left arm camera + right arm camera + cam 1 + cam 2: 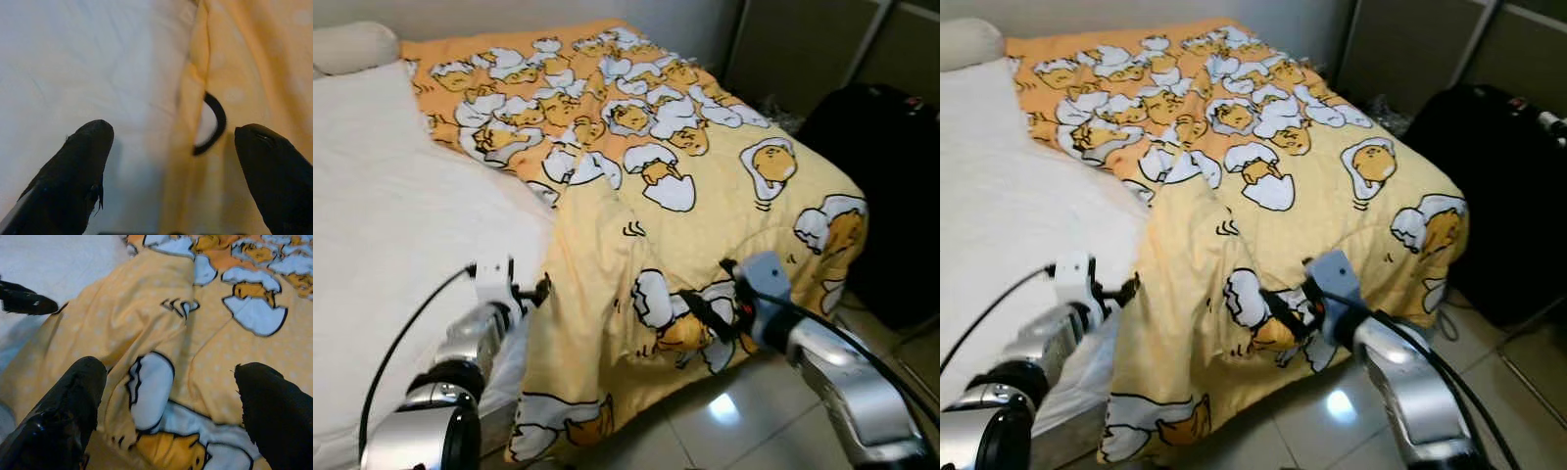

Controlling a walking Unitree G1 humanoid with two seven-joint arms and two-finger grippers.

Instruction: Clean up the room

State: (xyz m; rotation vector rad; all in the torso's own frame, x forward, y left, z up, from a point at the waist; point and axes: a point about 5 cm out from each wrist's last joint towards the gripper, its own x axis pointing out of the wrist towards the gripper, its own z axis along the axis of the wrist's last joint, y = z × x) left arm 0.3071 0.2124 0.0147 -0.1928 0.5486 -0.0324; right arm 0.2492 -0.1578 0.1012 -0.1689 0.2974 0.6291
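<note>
A yellow-orange blanket [685,166] printed with cartoon eggs covers the right half of the bed and hangs over its foot. To its left lies the bare white sheet [391,245]. My left gripper [530,292] is open at the blanket's left edge, where yellow fabric meets the sheet; in the left wrist view [171,132] that edge runs between the fingers. My right gripper [700,311] is open low at the blanket's foot. In the right wrist view [171,369] its fingers straddle a rumpled fold with an egg print.
A pale pillow [352,44] lies at the head of the bed. A large black bag [891,166] stands on the right beside the bed. Glossy floor tiles [724,421] lie below the bed's foot. Dark cupboard doors [803,49] are at the back right.
</note>
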